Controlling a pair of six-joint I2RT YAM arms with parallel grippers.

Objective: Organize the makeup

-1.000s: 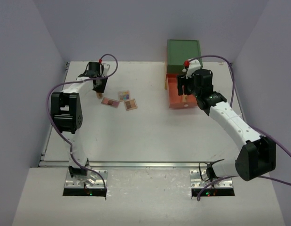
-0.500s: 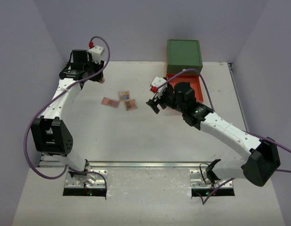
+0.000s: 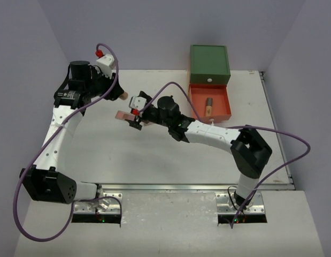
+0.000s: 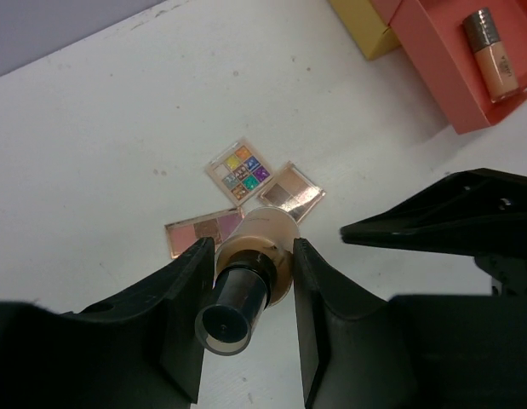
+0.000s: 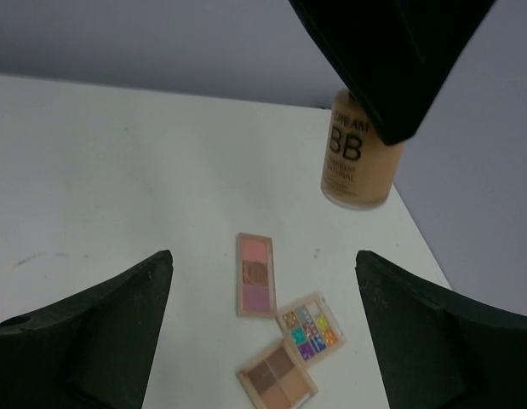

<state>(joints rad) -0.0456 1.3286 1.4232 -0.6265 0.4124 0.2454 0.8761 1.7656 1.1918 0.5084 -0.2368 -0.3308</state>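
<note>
The left claw [image 4: 252,249] is clamped tight on a tan BB cream bottle [image 4: 246,285] held up in the air, the right claw [image 5: 263,264] gapes wide over the three palettes [image 5: 255,274] lying close together on the white table [image 5: 93,170], and another bottle [image 3: 209,105] lies in the open orange drawer [image 3: 222,99].

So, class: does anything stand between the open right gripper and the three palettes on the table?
Nothing visible does. The right gripper is above the palettes, which lie uncovered on the table. The BB cream bottle in the left gripper is beyond them, off that path.
</note>
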